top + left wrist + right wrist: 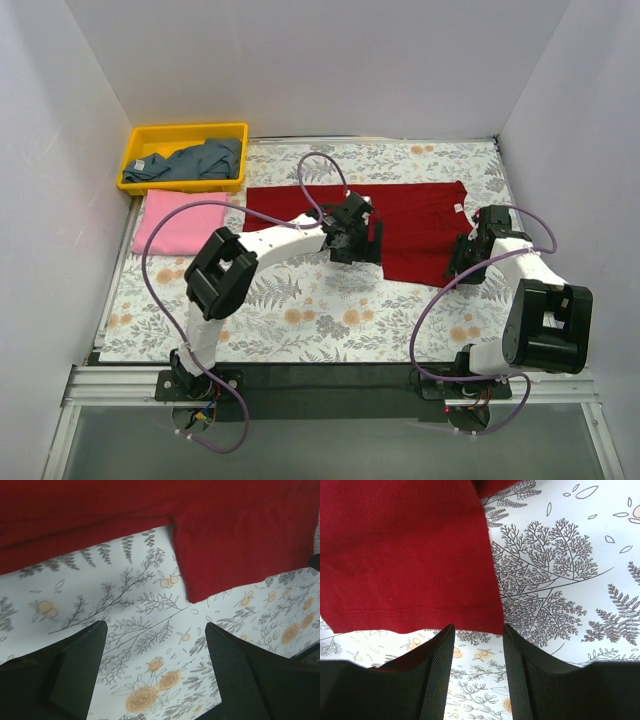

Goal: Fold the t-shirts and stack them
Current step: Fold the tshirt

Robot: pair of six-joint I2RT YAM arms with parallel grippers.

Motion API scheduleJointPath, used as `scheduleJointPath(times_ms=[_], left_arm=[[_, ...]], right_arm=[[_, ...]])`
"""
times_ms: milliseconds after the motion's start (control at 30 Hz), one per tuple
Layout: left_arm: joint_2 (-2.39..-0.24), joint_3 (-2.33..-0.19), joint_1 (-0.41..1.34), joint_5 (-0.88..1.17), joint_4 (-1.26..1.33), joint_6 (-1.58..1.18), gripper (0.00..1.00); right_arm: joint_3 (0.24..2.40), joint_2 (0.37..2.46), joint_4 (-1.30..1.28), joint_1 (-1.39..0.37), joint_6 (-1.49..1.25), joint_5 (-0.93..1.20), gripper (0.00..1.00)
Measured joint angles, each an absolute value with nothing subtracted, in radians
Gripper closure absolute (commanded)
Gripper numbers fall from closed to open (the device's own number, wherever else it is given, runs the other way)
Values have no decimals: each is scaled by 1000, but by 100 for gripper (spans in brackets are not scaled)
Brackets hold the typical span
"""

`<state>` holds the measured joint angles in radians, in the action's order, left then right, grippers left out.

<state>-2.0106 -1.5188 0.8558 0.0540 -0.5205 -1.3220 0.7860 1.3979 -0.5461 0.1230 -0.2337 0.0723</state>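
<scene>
Red shirt (420, 215): folded in half lengthwise across the far middle of the table; both grippers are at its near edge.
Pink shirt (180, 222): folded flat at the far left, just near of the bin and just left of the red shirt.
Blue-grey shirt (200, 160): crumpled inside the bin.
Bin (185, 132): yellow, in the far left corner, against the wall.
Left gripper (156, 630): jaws wide apart with nothing between them, only floral cover below. It hangs over the red shirt's near edge, close to a hanging flap of red cloth.
Right gripper (476, 630): jaws partly apart, holding nothing. The tips sit just short of the red shirt's stitched hem corner, on its near right side.
Table cover (330, 320): white with a grey fern and orange flower print, bare on the near half.
Cables (150, 270): purple loops run along each arm, and the left arm's loop arches over the red shirt.
In the way: the left arm reaches across the middle of the table, and its wrist covers part of the red shirt.
</scene>
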Motion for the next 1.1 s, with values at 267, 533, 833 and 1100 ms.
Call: scheduleJointPath(times_ms=[267,533,833,1100], left_arm=[[-2186,-1681,902,81,-545,-1314,29],[-2250,-1760,947,96,-554,-1308,50],[-2314,-1851,958,124,-594,-1308,73],[-2336,-1874,958,126,-599,-1305,100]], right_arm=[[774,1407,-520,122,-237,58,58],[754,1424,-502,105,-237,56,65],[744,1438,-477,88,-244,63,82],[744,1441,-467,84,-254,70,99]])
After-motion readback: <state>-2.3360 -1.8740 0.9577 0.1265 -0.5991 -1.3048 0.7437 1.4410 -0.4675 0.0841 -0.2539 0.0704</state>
